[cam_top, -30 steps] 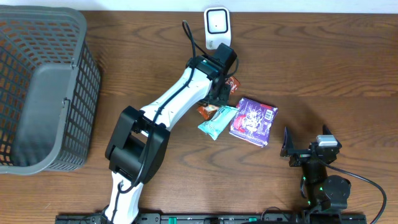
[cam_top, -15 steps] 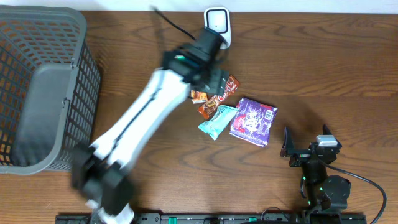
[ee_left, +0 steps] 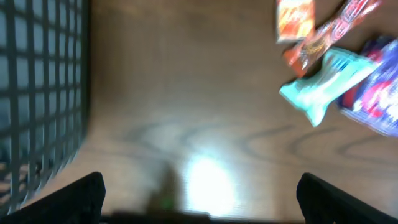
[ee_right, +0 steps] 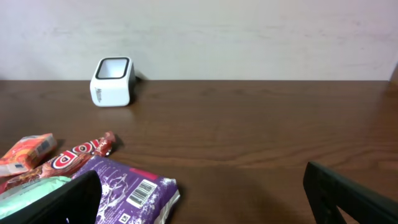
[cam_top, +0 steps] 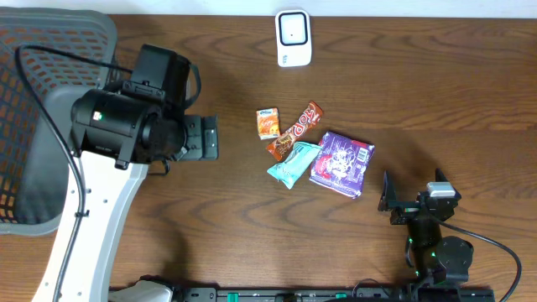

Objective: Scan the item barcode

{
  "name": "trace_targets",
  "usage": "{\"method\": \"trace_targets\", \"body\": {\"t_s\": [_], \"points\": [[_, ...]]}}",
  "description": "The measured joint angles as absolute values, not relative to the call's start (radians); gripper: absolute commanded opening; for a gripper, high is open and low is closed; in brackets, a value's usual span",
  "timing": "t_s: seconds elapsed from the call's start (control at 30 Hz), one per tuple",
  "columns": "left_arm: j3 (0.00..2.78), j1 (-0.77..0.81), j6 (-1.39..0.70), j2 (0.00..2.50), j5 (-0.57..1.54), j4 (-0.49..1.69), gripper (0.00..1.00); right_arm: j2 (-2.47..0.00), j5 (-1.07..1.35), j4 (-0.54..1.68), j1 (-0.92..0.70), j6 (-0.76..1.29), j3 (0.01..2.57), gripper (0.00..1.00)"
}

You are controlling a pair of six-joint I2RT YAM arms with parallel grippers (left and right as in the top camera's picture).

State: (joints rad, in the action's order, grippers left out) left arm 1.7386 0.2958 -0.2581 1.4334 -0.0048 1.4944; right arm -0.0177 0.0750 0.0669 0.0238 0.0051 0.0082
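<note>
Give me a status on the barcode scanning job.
Done: nothing that shows; whether any item was scanned cannot be told. In hand: nothing. The left gripper hovers open beside the basket and the right gripper sits open, both empty. Left: the orange packet, red bar, teal bar and purple packet all lie on the table, none in front of the scanner; each needs picking up and presenting.

The table (cam_top: 436, 92) is seen as dark grained wood with a soft sheen. The basket (cam_top: 33, 180) at its left edge is moulded in matt grey plastic. The scanner (cam_top: 293, 38) is cased in smooth white plastic. The purple packet (cam_top: 341, 163) is wrapped in glossy film.
</note>
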Motion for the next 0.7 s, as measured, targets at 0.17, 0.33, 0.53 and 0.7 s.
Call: {"method": "trace_targets", "body": {"t_s": [0.17, 0.33, 0.53, 0.7], "points": [[1.685, 0.295, -0.258, 1.436, -0.006, 1.503, 0.98, -0.018, 0.075, 0.067, 0.024, 0.005, 0.008, 0.99], [1.66, 0.295, -0.259, 1.441, -0.006, 1.499, 0.98, -0.018, 0.056, 0.068, 0.024, -0.005, 0.008, 0.99], [1.66, 0.295, -0.259, 1.441, -0.006, 1.499, 0.98, -0.018, 0.032, 0.07, 0.024, -0.01, 0.008, 0.99], [1.66, 0.295, -0.259, 1.441, -0.006, 1.499, 0.98, -0.019, 0.033, 0.012, 0.024, -0.007, 0.007, 0.99]]}}
